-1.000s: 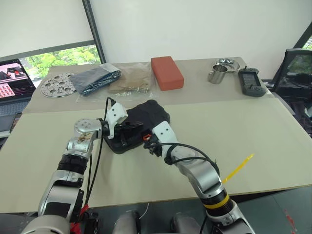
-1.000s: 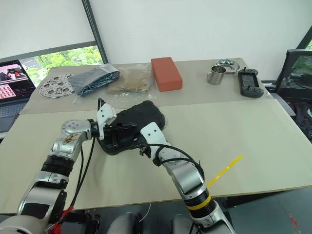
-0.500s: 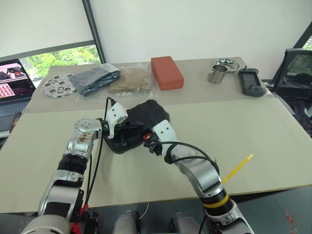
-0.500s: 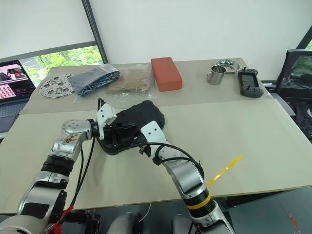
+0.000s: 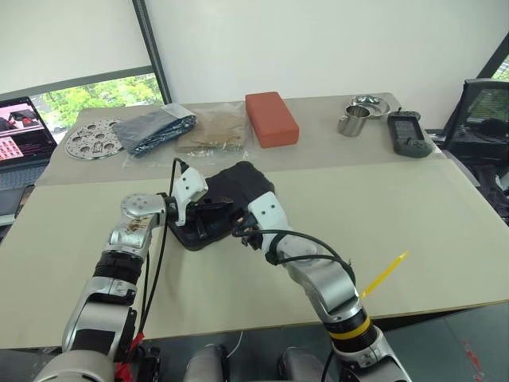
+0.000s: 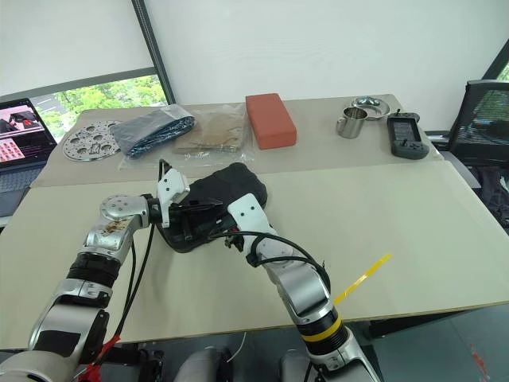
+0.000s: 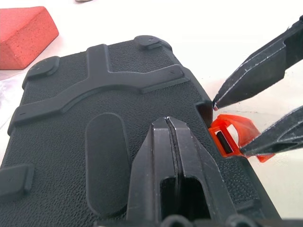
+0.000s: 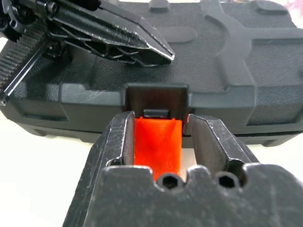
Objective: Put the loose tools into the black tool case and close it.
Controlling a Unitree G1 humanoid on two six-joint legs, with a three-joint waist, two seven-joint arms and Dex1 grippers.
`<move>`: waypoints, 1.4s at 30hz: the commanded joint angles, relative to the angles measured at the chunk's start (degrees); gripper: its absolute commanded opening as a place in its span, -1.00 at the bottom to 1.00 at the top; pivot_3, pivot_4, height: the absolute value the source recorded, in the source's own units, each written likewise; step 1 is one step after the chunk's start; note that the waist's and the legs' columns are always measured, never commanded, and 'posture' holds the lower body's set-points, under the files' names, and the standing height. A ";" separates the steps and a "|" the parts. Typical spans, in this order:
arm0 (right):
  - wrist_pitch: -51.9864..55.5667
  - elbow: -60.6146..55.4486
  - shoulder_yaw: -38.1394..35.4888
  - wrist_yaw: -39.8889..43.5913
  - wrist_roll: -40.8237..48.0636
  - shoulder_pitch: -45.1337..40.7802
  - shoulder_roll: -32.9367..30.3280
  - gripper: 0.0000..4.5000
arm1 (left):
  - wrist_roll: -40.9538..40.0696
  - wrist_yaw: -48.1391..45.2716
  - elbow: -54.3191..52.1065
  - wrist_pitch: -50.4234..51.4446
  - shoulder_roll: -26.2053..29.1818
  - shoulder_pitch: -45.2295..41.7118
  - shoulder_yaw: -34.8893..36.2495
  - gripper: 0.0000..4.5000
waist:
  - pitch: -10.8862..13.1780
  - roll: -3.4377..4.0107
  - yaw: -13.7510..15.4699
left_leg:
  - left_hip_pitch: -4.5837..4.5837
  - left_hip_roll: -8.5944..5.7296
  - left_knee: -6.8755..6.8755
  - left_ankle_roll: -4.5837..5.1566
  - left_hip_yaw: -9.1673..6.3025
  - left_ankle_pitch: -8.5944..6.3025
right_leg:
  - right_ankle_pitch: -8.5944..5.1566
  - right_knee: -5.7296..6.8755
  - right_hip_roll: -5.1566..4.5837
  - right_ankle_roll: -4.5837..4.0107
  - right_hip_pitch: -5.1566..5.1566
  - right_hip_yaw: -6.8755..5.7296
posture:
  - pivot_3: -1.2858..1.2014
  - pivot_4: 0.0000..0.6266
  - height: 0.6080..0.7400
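The right gripper (image 8: 158, 132) had its two fingers closed around the small orange latch (image 8: 157, 142) on the front edge of the black tool case (image 7: 94, 123), one finger pressed to each side of it. The right arm reached forward and leftward from the near table edge, wrist bent so the gripper pointed slightly downward at the case's front.

The left gripper (image 7: 168, 124) was fully shut, holding nothing, its joined tips resting on the case's closed ribbed lid just behind the latch. The left arm came in from the left, forearm nearly level.

The case lay closed near the middle of the table (image 5: 413, 215), slightly left of centre. Broad bare tabletop opened to the right and towards the near edge. Well behind stood a red block (image 5: 272, 118), plastic bags (image 5: 208, 131), a perforated metal disc (image 5: 94, 138), a steel cup (image 5: 352, 121) and a black handheld device (image 5: 409, 133).
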 commanded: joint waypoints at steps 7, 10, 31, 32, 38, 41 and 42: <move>0.33 -5.00 -0.73 0.93 1.06 0.29 0.15 -0.06 | 2.18 -0.03 2.94 0.52 -0.06 1.92 -2.03 -1.00 | 0.00 0.00 -0.09 | -0.01 0.00 -0.02 0.00 -0.01 0.00 | 0.00 -0.02 -0.02 0.00 0.00 -0.01 | 0.03 -0.52 1.00; 2.85 -7.01 -0.54 2.37 2.48 1.11 -0.51 -0.06 | 2.22 -0.12 3.04 0.45 0.01 1.91 -2.01 -1.00 | -0.01 0.00 -0.09 | -0.01 0.01 -0.07 0.00 -0.01 0.00 | 0.00 -0.09 -0.04 0.00 0.02 0.00 | 0.03 -0.52 1.00; 3.06 -2.20 0.26 3.53 3.08 1.55 -1.71 0.39 | 2.36 0.08 3.01 0.28 0.32 1.94 -1.89 -1.00 | -0.01 0.00 -0.09 | -0.01 0.00 -0.21 0.01 -0.05 0.00 | 0.02 -0.35 -0.05 0.06 0.06 -0.03 | 0.03 -0.52 1.00; 2.78 -1.79 0.29 3.49 2.98 1.49 -1.59 0.39 | 2.36 0.09 2.97 0.28 0.37 1.98 -1.86 -1.00 | -0.01 -0.01 -0.09 | -0.01 0.00 -0.22 0.01 -0.05 0.00 | 0.02 -0.35 -0.05 0.07 0.06 -0.03 | 0.03 -0.52 1.00; 1.49 -1.28 0.04 2.99 2.35 0.88 -1.33 -0.21 | 2.38 0.11 2.82 0.29 0.61 2.11 -1.80 -1.00 | -0.01 -0.01 -0.14 | -0.01 0.00 -0.30 0.01 -0.05 0.00 | 0.03 -0.38 -0.06 0.07 0.05 -0.02 | 0.03 -0.52 1.00; 1.58 -1.58 -0.05 2.93 2.31 0.58 -1.34 -0.48 | 2.39 0.16 2.83 0.30 0.59 2.05 -1.87 -1.00 | -0.01 -0.01 -0.27 | -0.01 0.00 -0.33 0.01 -0.05 0.00 | 0.03 -0.39 -0.05 0.07 0.04 -0.02 | 0.03 -0.52 1.00; 1.66 -1.90 0.02 2.93 2.24 0.41 -1.39 -0.48 | 2.39 0.17 2.84 0.28 0.60 2.05 -1.90 -1.00 | -0.01 -0.01 -0.28 | -0.01 0.00 -0.34 0.01 -0.06 0.00 | 0.02 -0.40 -0.05 0.07 0.04 -0.02 | 0.03 -0.52 1.00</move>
